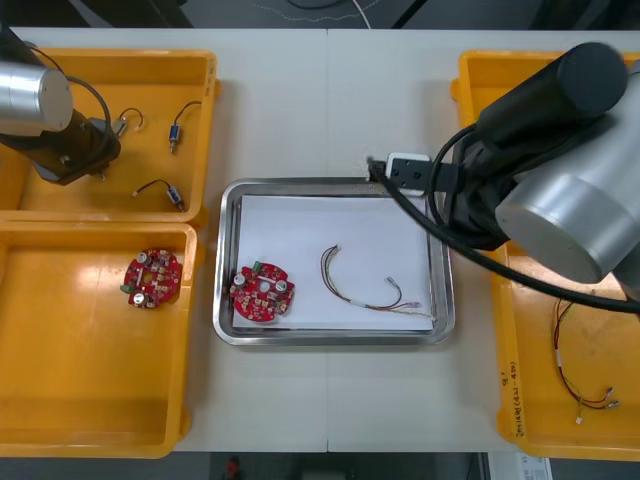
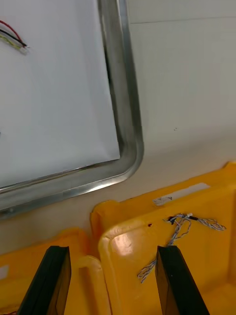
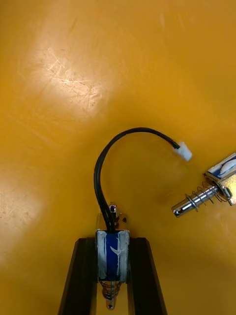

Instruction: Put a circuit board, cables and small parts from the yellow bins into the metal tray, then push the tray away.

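Small part in my grip, tray partly loaded.

My left gripper (image 3: 112, 242) pinches a blue-wrapped small metal part (image 3: 112, 256) on the floor of the far-left yellow plastic bin (image 1: 150, 70). The shiny metal tray (image 1: 330, 186) already holds a round red circuit board (image 1: 262, 293) and a red-and-yellow cable (image 1: 340, 292). The part, another cable and the push remain. My right gripper (image 2: 112, 248) is spread over the right bins, near a twisted blue-and-white cable (image 2: 172, 236). The white label (image 2: 179, 193) there is unreadable.

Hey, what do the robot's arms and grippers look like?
The left arm and right arm are silver cylinders with black joints; black cables loop along the right arm. The left gripper and right gripper each have two flat black fingers.
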You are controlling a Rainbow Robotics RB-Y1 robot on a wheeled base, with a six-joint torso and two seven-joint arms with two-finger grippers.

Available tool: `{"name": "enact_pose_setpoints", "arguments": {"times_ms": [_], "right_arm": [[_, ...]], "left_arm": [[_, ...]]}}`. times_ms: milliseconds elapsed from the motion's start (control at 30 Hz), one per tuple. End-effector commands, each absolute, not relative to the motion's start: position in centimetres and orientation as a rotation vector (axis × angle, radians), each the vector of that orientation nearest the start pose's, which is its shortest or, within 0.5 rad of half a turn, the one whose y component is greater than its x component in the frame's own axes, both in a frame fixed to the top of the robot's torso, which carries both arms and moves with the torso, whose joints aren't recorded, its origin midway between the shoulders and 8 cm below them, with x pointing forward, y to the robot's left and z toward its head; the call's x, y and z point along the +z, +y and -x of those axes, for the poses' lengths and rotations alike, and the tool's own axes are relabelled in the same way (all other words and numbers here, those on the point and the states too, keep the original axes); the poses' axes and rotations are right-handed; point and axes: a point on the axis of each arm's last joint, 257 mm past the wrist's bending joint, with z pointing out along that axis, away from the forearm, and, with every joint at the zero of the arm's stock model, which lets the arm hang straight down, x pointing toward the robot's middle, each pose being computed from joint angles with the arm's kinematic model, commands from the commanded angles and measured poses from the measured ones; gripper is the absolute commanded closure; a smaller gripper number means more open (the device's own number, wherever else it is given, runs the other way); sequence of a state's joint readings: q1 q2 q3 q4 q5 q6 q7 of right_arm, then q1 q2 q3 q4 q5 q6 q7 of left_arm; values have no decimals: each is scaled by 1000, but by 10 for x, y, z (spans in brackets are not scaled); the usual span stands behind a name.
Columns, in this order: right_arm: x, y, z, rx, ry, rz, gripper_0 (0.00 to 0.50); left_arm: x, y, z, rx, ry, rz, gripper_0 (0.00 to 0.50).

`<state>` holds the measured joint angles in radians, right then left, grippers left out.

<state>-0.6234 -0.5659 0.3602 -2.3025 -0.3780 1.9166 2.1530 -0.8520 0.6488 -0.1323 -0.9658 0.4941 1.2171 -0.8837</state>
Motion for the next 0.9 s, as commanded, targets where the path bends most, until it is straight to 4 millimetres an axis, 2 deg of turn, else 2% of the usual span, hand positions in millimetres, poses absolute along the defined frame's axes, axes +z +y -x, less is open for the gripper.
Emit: {"name": "enact_pose_setpoints", "arguments": {"times_ms": [33,233,467,533,733,900], "right_arm": [[-66,-196,-463,-727,1878,1471,0],[-48,-247,-483,-729,2001,1309,0],[-29,-296,-509,-651,2149,1116,0],[-24,-304,-515,-623,2178,1075,0],[-12,-338,-534,-504,2302,922,0],[-14,-372,-538,-432,2398,804,0]], "left_arm": [[-187,376,-634,-80,2377,726,500],[-185,375,-634,-83,2375,724,500],[-179,378,-636,-94,2366,723,500],[-175,378,-636,-101,2365,720,500],[-149,376,-618,-81,2412,698,500],[-135,368,-601,-41,2466,658,500]]}}
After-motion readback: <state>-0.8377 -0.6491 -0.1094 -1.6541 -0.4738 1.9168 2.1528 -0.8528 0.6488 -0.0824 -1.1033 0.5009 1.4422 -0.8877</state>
